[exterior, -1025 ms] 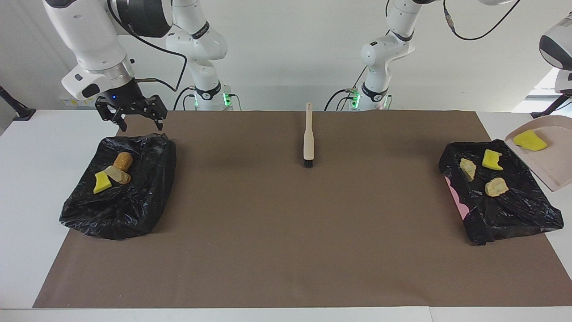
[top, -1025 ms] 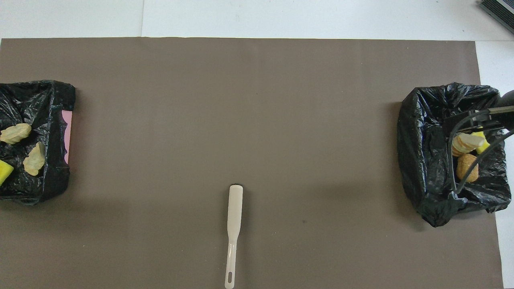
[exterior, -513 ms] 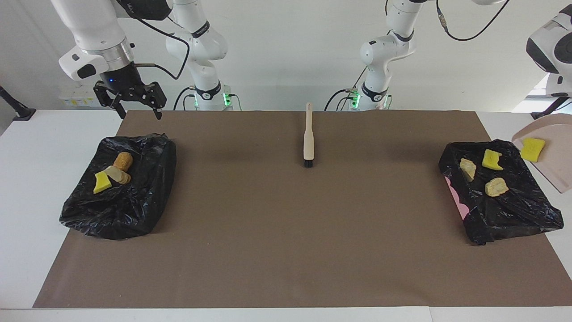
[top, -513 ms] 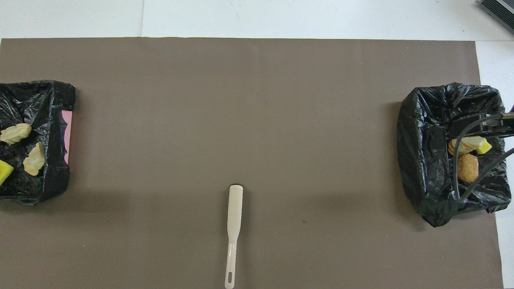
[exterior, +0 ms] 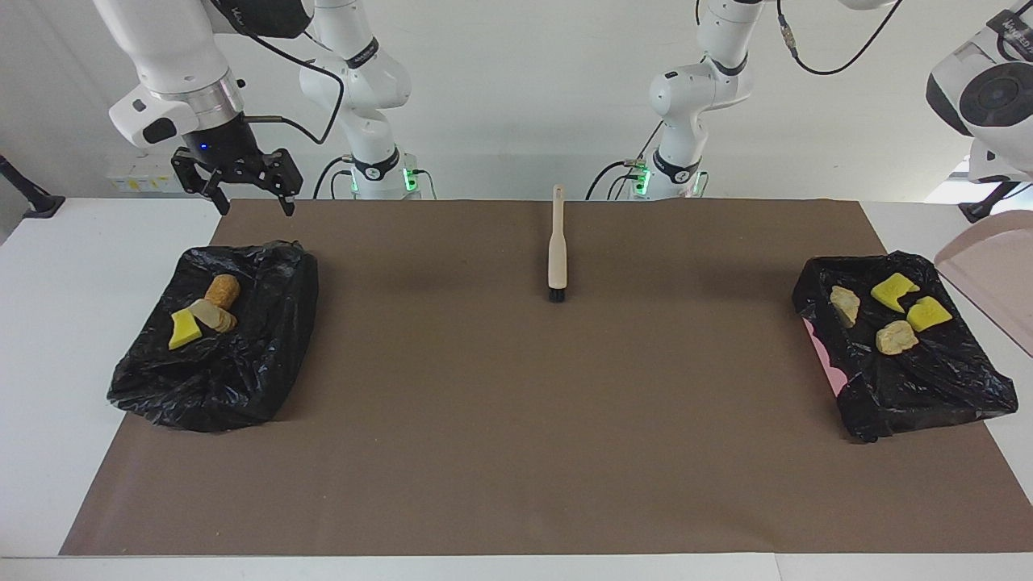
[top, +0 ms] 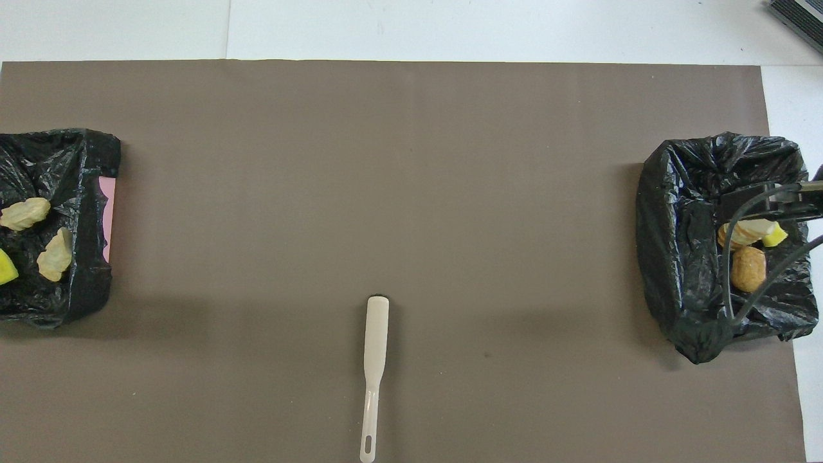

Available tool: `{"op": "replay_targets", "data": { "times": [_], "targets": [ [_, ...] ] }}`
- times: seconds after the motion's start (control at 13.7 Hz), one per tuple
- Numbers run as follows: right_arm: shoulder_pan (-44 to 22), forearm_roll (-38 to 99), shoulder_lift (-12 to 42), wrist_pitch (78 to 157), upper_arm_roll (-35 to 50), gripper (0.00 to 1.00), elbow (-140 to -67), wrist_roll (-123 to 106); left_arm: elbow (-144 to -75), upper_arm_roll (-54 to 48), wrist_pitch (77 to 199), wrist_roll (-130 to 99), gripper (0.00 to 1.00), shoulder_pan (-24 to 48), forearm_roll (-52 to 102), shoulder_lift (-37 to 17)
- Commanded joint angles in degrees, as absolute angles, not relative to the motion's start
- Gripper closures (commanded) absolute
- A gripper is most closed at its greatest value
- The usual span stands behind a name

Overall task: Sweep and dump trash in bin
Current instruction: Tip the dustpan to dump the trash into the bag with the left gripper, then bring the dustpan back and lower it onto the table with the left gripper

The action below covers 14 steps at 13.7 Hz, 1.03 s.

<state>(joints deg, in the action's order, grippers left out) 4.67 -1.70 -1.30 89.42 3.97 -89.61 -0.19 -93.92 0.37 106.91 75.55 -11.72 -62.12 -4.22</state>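
Sliding off the dustpan (exterior: 997, 274), the last yellow sponge piece (exterior: 928, 313) now lies in the black-lined bin (exterior: 952, 379) at the left arm's end of the table. It rests just beside another yellow piece (exterior: 892, 290) and two beige lumps (exterior: 894, 337), and the yellow piece next to it has shifted a little. The dustpan, which carried that piece a second ago, is empty and has swung up and away. It now hangs tilted, with its lip just beside the bin's rim.

The left gripper is out of view past the picture's edge. It is clamped shut, and since the pan hangs in the air I judge it is holding the pan's handle. The right gripper (exterior: 254, 202) has risen and hangs with its fingers spread, holding nothing. Below it and a little farther out is the second bin (exterior: 242, 387), which holds three pieces (exterior: 211, 311).

No trash is left on the brown mat (exterior: 516, 420), so the dumping looks done. What the next move turns on is the brush (exterior: 557, 250). It lies between the two arms, about equally near each, with its long axis pointing straight away from the robots. Its handle is toward them and its bristles are away.
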Motion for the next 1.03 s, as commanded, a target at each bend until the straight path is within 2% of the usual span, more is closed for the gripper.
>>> {"op": "replay_targets", "data": {
  "times": [0.0,0.44,0.95],
  "targets": [
    [4.92,-1.05,-1.93,88.94,4.22,0.0,-90.26,0.7,-93.6,0.53,103.64,74.53,1.0,-9.33,-54.54,-3.25],
    [4.92,-1.05,-1.93,88.86,4.22,0.0,-90.26,0.7,-94.31,0.44,94.5,64.19,1.0,-5.37,-29.83,-2.37],
    [4.83,-1.05,-1.93,88.86,4.22,0.0,-90.26,0.7,-95.71,0.44,90.17,33.09,1.0,6.48,-10.74,-3.43]
  ]
}}
